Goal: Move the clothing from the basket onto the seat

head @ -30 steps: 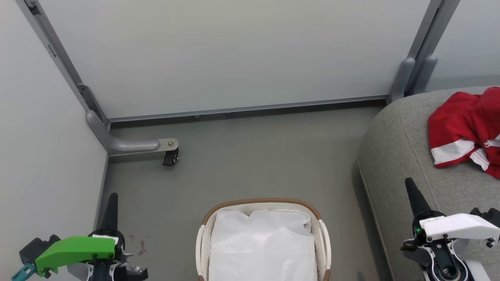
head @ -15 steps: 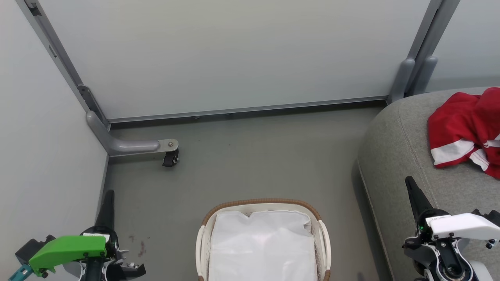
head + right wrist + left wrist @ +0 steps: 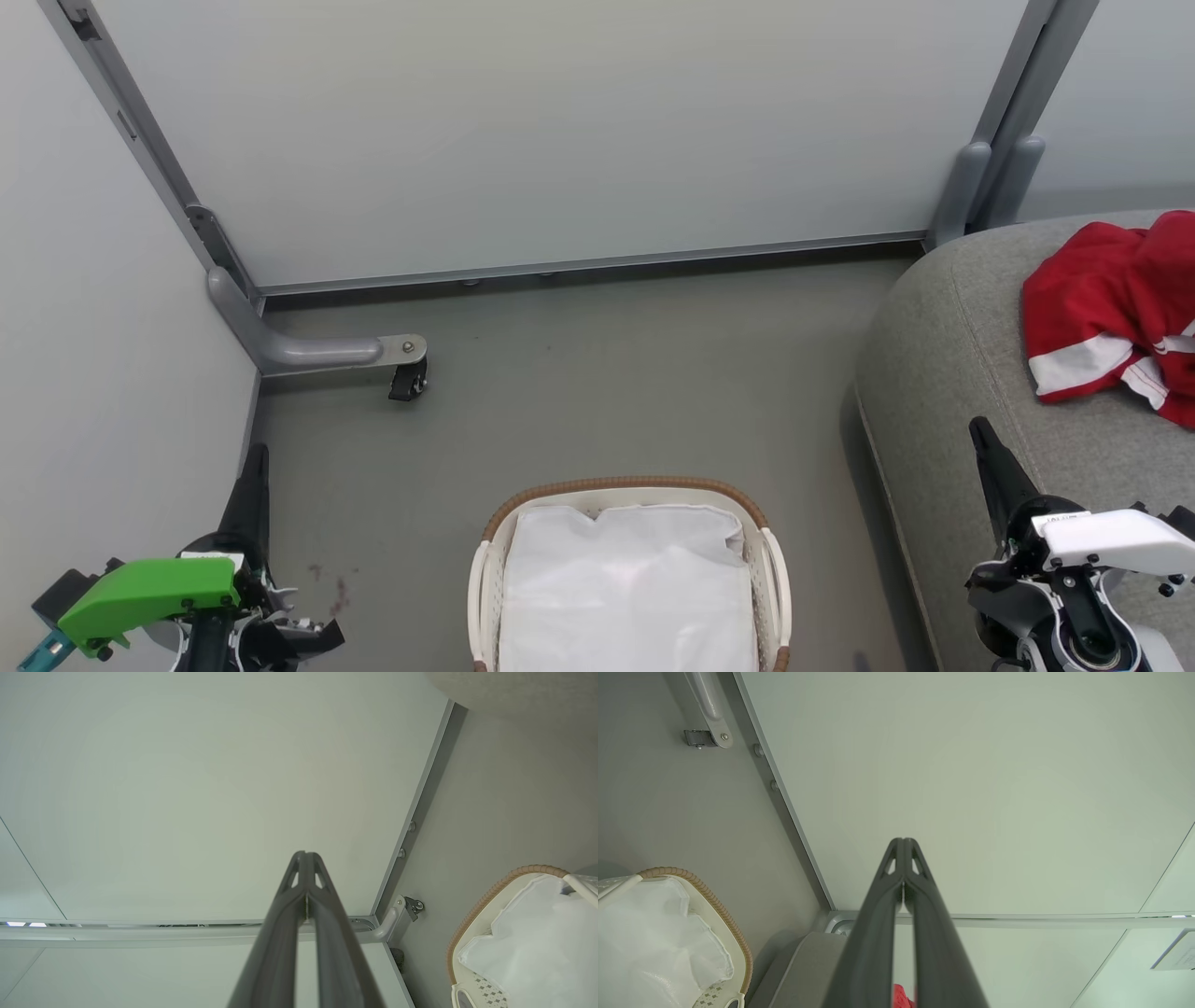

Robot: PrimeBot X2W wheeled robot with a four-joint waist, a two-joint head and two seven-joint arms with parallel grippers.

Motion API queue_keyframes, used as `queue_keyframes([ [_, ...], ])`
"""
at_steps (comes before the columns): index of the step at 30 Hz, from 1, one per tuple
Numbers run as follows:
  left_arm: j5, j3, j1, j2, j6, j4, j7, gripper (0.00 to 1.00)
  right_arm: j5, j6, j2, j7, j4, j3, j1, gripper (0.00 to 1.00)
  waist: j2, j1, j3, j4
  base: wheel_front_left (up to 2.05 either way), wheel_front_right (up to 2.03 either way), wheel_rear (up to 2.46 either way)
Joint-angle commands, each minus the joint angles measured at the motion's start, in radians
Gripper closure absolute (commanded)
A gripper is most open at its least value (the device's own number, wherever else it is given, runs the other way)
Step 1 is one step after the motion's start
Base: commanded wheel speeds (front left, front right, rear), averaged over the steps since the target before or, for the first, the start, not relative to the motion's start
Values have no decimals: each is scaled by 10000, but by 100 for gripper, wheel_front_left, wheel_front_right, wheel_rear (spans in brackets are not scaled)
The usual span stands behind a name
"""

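Note:
Red clothing (image 3: 1111, 313) with white stripes lies crumpled on the grey seat (image 3: 943, 364) at the right edge. The white basket (image 3: 493, 537) with a brown woven rim stands on the floor at bottom centre; inside it I see its white liner. At the lower left my left gripper (image 3: 258, 455) is shut and holds nothing, well left of the basket. My right gripper (image 3: 977, 428) is shut and empty over the seat's front, below the clothing. The left wrist view has the left gripper (image 3: 903, 841) closed, the basket (image 3: 714, 900) and a red sliver of clothing (image 3: 902, 997). The right gripper (image 3: 305, 854) is closed in its wrist view, beside the basket (image 3: 486, 900).
Pale partition panels (image 3: 560, 131) close off the back and left. A grey metal foot with a black caster (image 3: 407, 378) juts onto the floor at the left. Grey posts (image 3: 990, 177) stand at the back right beside the seat. Open grey floor (image 3: 635, 373) lies between the basket and the panels.
Both grippers have moved a little up in the head view, the left one more. They stay shut. Clothing, basket and seat have not moved.

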Motion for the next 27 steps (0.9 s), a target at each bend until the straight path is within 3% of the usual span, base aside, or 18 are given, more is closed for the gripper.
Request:
queue_keyframes([
  [1, -187, 75, -183, 42, -65, -76, 48, 100, 196, -3, -64, 93, -66, -34, 36, 100, 0, 0, -3, 0, 0, 0, 0],
  [8, -592, 143, -191, 44, -74, -109, 175, 100, 660, -3, -68, 205, -103, -58, 44, 100, 0, 0, -18, -2, 0, 0, 0],
  [27, -564, 133, -178, 44, -73, -92, 168, 100, 628, -3, -67, 187, -97, -54, 45, 100, 0, 0, -18, -2, 0, 0, 0],
])
